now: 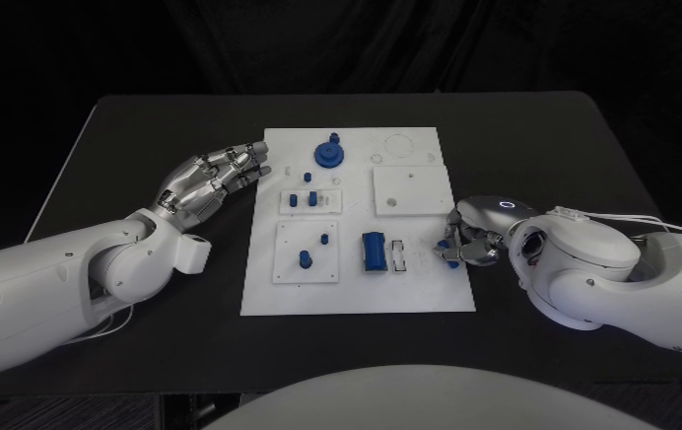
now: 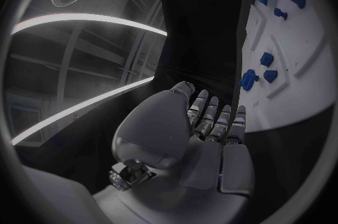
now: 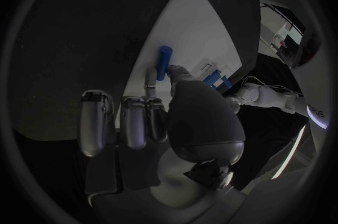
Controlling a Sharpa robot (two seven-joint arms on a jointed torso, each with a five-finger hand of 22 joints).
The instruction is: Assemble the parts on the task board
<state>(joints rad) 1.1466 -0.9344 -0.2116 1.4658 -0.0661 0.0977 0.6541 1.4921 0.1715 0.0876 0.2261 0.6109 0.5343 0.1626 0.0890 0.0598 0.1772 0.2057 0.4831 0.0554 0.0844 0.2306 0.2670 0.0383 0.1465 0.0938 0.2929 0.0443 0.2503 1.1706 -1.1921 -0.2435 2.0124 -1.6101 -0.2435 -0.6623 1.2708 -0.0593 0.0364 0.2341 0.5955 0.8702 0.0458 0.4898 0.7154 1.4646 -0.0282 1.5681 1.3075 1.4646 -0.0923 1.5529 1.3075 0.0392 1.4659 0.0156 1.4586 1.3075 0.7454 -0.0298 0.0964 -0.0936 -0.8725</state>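
Head view, left to right. Left hand hovers over the black table just off the task board's left edge, fingers extended and slightly apart, holding nothing, touching nothing I can see. Left wrist view agrees: fingers straight, board edge just beyond the tips.

On the board: small blue pegs near the left edge at mid-height, more blue bits on the square sub-plate toward the near-left corner, a round blue knob part near the far edge, a blue cylinder lying toward the near edge at centre, with a pale slotted block just beside it. A blank white square plate sits near the right edge.

Right hand is at the board's right edge, fingers curled in around a small blue part; it looks pinched at the fingertips, though the grip itself is partly hidden. Right wrist view shows the fingers hanging over the board with a blue cylinder between thumb and fingertip.

Step in hand, as judged: carry the pinched part to its seat. To do it well, keep the pinch firm and the part upright, line it up over the hole before lowering, and press straight down without nudging the cylinder or slotted block alongside. Left hand could steady the board's left edge if it slides.
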